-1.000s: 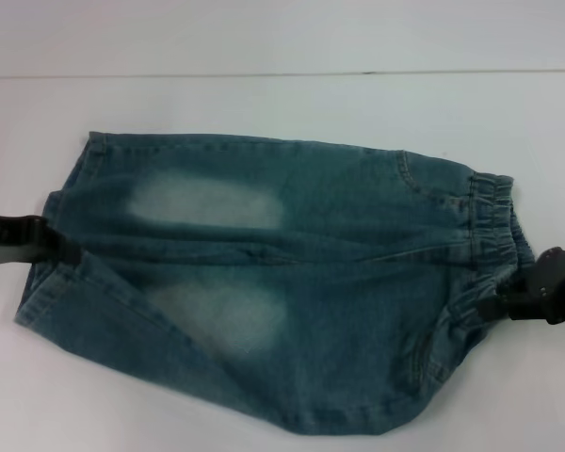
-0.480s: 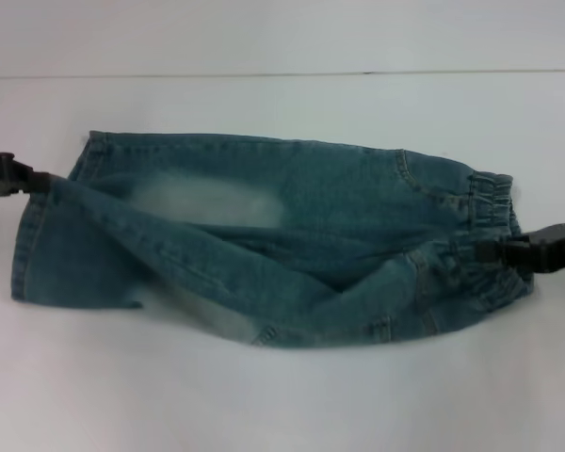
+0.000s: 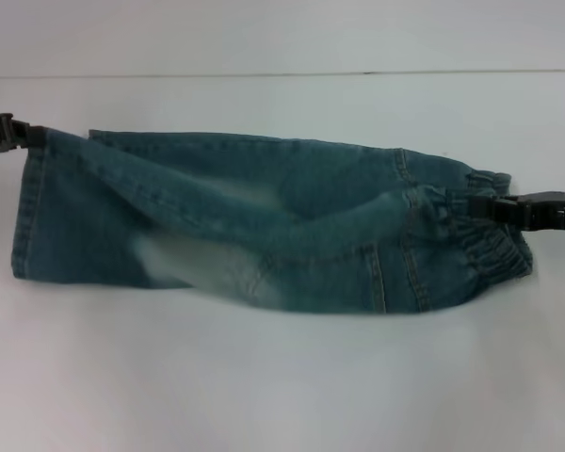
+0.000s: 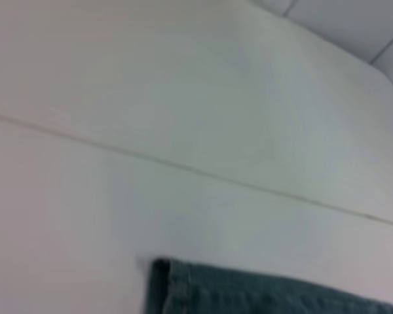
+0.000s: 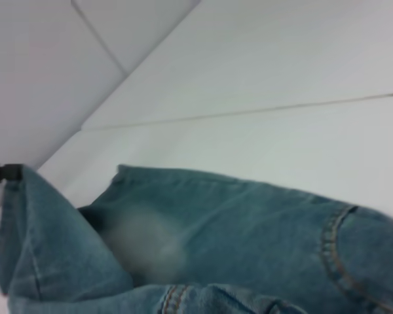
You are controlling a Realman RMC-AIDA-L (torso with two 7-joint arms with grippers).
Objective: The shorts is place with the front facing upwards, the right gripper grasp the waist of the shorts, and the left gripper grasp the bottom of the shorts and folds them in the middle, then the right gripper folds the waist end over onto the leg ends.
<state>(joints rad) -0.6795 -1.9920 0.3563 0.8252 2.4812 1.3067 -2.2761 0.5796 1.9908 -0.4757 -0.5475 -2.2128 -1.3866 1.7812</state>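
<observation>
Black and blocky, the left gripper [image 3: 30, 136] sits at the far left edge of the head view, clenched on the bottom of the shorts [image 3: 24, 212] at the upper hem corner; most of its body is cut off by the frame. From there the shorts [image 3: 264, 221] stretch rightward across the white table [image 3: 264, 377], blue-green denim folded lengthwise into a long band, the near half drawn up over the far half. A soft rolled ridge runs along the middle, and a pale faded patch shows on the near flap. The left hem is a straight stitched line; the near edge curves gently. Bare white surface lies open on every side of the cloth, with a thin seam line in the table beyond it. At the right end, the gathered elastic waistband bunches where the right gripper [image 3: 494, 207] pinches it, fingertips buried in the folds. The left wrist view shows only one hem corner.
</observation>
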